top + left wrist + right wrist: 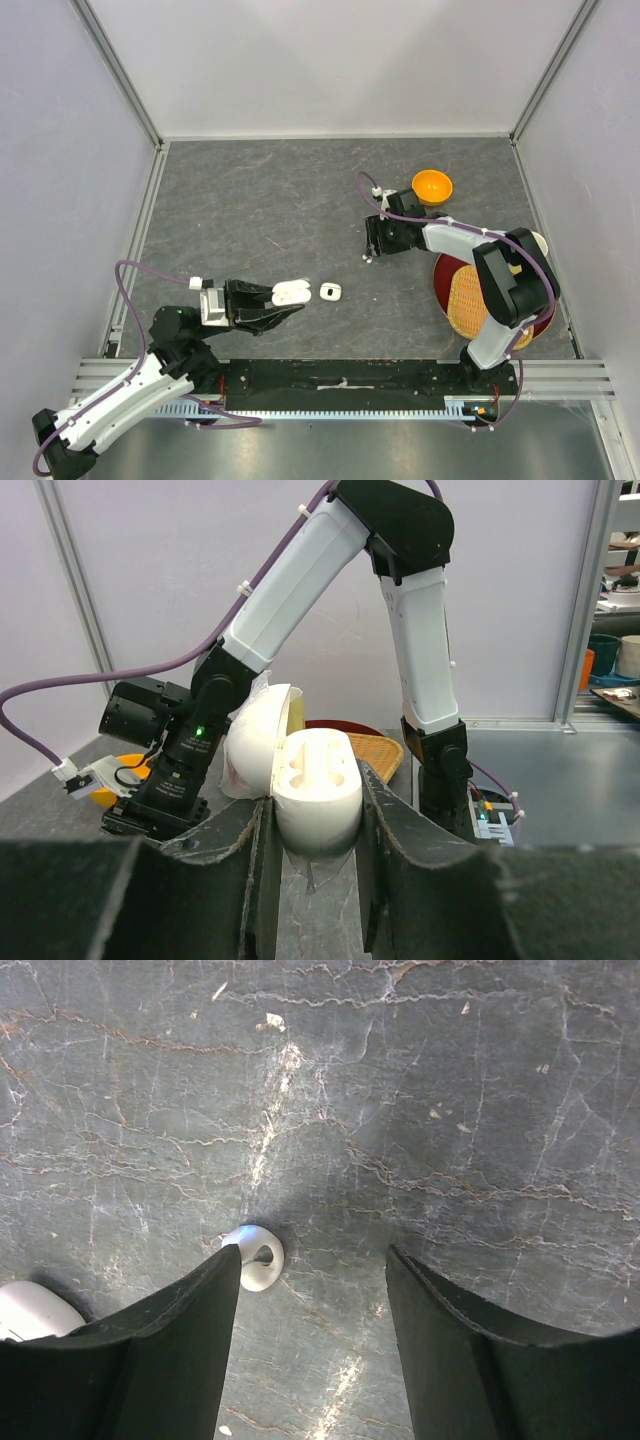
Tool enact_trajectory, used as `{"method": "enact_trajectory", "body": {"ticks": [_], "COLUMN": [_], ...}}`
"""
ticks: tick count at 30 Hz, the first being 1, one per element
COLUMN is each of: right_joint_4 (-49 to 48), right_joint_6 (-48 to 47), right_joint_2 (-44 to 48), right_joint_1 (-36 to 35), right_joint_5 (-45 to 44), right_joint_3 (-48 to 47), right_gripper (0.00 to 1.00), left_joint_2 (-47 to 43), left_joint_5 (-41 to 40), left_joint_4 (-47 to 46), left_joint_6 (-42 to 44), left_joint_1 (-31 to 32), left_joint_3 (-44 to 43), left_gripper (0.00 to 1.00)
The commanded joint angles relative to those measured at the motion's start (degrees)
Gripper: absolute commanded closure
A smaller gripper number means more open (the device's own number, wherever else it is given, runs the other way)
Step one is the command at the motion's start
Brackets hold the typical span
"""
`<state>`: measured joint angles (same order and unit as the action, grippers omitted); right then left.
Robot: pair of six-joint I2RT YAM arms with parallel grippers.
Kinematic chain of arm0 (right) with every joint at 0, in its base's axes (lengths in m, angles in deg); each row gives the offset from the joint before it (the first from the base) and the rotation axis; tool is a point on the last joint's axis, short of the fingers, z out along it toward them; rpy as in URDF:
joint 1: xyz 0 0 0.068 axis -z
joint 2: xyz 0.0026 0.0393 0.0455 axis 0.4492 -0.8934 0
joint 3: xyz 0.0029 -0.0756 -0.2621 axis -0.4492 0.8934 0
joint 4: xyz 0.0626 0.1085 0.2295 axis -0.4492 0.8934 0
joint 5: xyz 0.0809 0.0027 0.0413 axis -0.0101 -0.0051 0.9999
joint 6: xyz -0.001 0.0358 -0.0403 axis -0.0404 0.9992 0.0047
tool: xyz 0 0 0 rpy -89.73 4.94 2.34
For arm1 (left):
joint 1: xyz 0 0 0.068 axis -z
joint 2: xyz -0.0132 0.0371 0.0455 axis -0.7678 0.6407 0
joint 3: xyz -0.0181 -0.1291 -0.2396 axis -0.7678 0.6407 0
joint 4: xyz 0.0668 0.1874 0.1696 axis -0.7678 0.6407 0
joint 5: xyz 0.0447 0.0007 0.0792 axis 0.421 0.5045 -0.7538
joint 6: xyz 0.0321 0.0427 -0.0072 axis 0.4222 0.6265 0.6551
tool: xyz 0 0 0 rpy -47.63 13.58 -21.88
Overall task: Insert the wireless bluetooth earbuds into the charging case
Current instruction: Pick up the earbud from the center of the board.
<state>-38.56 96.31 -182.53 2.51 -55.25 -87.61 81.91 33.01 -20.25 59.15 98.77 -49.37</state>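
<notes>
Both arms share one build: glossy white shells on the long links and matte black housings at the joints. The left arm (130,385) and the right arm (455,238) each carry a purple cable (24,732) outside the links, fastened by what look like white cable ties (243,587). A small green light (199,732) glows on a black joint of the right arm. The right gripper (313,1260) has broad, matte black fingers (160,1345).

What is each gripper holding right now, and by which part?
Left gripper clamps the open case by its base's sides. Right gripper holds nothing: open, with an earbud by one fingertip on the table.
</notes>
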Motion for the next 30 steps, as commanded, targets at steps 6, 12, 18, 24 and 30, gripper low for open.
{"method": "enact_trajectory", "body": {"ticks": [6, 12, 18, 24, 30], "right_joint_4": [1.11, 1.11, 0.41, -0.30, -1.00], "right_joint_6": [-1.38, -1.03, -0.50, 0.03, 0.47], "right_joint_2": [-1.20, -1.28, -1.55, -1.81, -1.64], "right_joint_1": [-1.13, -2.09, -2.36, -2.27, -2.27], "right_joint_5": [-2.46, -1.85, -0.09, 1.41, 2.90], "right_joint_3": [-0.53, -0.62, -0.26, -0.26, 0.35], "right_gripper": [0.36, 0.37, 0.44, 0.51, 0.66], "left_joint_2": [-0.19, -0.36, -0.45, -0.36, -0.45], "left_joint_5": [-1.16, -1.16, -1.24, -1.60, -1.68], "left_joint_4": [-1.00, -0.91, -0.91, -0.91, -0.82], "left_joint_6": [0.54, 0.45, 0.27, 0.18, 0.10], "left_joint_1": [0.07, 0.16, 0.16, 0.07, 0.07], "left_joint_3": [0.19, 0.27, 0.36, 0.54, 0.54], "left_gripper": [0.98, 0.98, 0.98, 0.98, 0.98]}}
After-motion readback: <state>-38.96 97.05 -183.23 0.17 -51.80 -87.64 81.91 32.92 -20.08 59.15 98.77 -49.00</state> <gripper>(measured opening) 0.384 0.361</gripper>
